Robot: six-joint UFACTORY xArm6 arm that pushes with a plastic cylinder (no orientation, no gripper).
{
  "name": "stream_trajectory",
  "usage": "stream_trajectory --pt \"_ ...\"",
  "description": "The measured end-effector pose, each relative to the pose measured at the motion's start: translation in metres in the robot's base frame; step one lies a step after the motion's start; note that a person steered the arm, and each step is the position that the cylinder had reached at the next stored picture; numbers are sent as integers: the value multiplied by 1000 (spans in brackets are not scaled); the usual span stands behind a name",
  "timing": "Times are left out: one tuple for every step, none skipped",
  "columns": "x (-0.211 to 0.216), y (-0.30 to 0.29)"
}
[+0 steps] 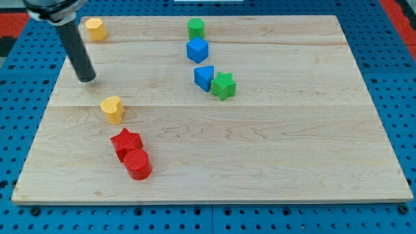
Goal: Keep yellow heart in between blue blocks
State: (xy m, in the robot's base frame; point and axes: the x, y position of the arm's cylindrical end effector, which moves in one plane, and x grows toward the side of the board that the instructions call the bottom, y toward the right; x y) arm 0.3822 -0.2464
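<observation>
In the camera view, my tip (86, 78) rests on the wooden board (273, 156) near the view's left, above the yellow heart (112, 108) and apart from it. I carry no jaws, only a rod. The blue cube (197, 49) and blue triangular block (204, 77) sit well to the heart's right, the green star (223, 85) touching the latter. A green block (195, 28), yellow block (96, 28), red star (125, 143) and red cylinder (137, 164) also lie about.

A pale wooden board of joined planks (260, 162) lies on a blue perforated metal bench (390, 71); a red patch (398, 8) shows at two o'clock. Light is even.
</observation>
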Motion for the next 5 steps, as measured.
stream_trajectory --pt "27 -29" --pt "76 -20" --pt "90 14" --pt "86 69" --pt "80 110"
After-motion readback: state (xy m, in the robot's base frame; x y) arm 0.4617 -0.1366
